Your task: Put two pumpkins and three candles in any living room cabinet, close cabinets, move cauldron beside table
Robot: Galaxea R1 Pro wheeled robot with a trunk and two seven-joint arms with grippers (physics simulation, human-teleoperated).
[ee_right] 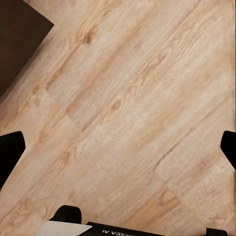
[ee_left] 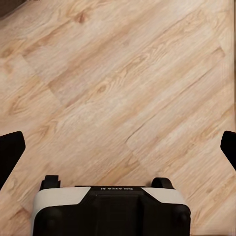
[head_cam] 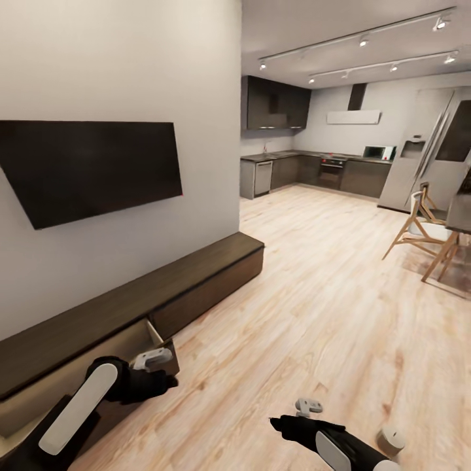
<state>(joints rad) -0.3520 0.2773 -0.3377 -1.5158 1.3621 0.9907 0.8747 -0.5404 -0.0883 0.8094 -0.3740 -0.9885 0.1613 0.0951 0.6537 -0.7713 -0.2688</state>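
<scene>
The long dark-brown cabinet (head_cam: pixel 163 294) runs along the white wall under a black wall-mounted screen (head_cam: pixel 91 167), and one of its fronts near the robot stands pulled out, showing a pale inner wall (head_cam: pixel 98 350). The left gripper (head_cam: pixel 157 360) hangs right beside that open front, just at its outer corner, over the light wooden floor (head_cam: pixel 314 314). In the left wrist view its fingertips (ee_left: pixel 11 150) sit at the two far edges of the picture with bare planks between them, so the left gripper (ee_left: pixel 118 147) is spread wide and holds nothing. The right gripper (head_cam: pixel 307 407) hovers over the floor, well apart from the cabinet; in its own wrist view the right gripper (ee_right: pixel 118 147) is likewise spread, with bare floor between the fingers and a dark corner of the cabinet (ee_right: pixel 22 39) near one edge. Farther off stand wooden chairs (head_cam: pixel 418 232) and a dark kitchen (head_cam: pixel 307 170).
</scene>
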